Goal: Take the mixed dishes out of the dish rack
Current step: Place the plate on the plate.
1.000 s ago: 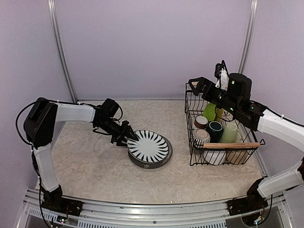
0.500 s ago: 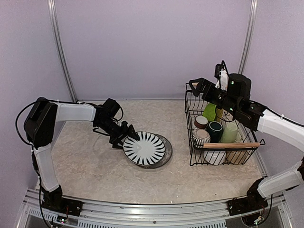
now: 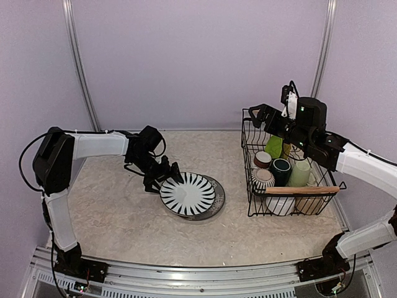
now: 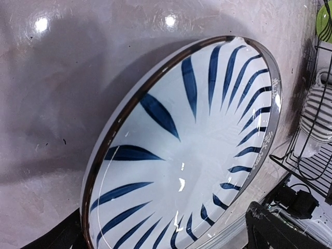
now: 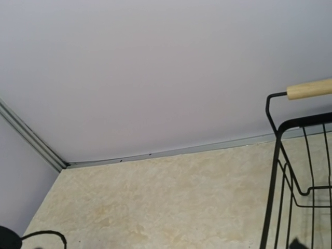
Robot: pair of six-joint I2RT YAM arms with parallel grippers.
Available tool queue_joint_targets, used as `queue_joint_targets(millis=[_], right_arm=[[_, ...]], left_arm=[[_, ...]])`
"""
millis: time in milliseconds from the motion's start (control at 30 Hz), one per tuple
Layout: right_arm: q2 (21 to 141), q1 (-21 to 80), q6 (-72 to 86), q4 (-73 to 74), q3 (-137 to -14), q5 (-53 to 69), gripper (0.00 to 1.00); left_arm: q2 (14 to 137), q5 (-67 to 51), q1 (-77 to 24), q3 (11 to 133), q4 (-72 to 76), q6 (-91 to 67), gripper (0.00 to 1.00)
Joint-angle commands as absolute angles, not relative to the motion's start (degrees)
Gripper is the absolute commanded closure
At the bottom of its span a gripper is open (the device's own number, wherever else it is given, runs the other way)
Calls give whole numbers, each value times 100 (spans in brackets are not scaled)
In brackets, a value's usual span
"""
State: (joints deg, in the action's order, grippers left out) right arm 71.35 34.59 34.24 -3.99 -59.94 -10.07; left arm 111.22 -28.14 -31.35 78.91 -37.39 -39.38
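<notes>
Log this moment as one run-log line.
left gripper: at striped plate rim | plate: on dark plate | right gripper: above dish rack

glossy glazed striped plate (image 4: pixel 207 155), black wire dish rack (image 3: pixel 291 186)

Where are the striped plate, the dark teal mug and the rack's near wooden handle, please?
striped plate (image 3: pixel 188 194), top view, centre of its face.
dark teal mug (image 3: pixel 280 166), top view, its rim.
near wooden handle (image 3: pixel 302 190), top view, middle of rod.

The left end effector (image 3: pixel 166 178) has drawn the striped plate (image 3: pixel 186 194) leftward, so it no longer sits square on the dark plate (image 3: pixel 217 200), whose right rim now shows; the arm's wrist has edged right, while the right arm's has barely moved
</notes>
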Motion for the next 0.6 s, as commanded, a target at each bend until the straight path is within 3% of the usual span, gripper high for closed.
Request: queue_joint_targets(millis=[0, 333, 567], right_arm=[[7102, 3433, 3352, -303, -5972, -1133, 0], [7117, 3433, 3339, -291, -5967, -1147, 0], [7014, 3430, 3287, -186, -5929, -1288, 0]], left_arm=[[11187, -2167, -3411, 8260, -4128, -3656, 2], [11668, -2121, -3672, 8900, -4712, -3218, 1], [11624, -1477, -3658, 9078, -5006, -3011, 1]])
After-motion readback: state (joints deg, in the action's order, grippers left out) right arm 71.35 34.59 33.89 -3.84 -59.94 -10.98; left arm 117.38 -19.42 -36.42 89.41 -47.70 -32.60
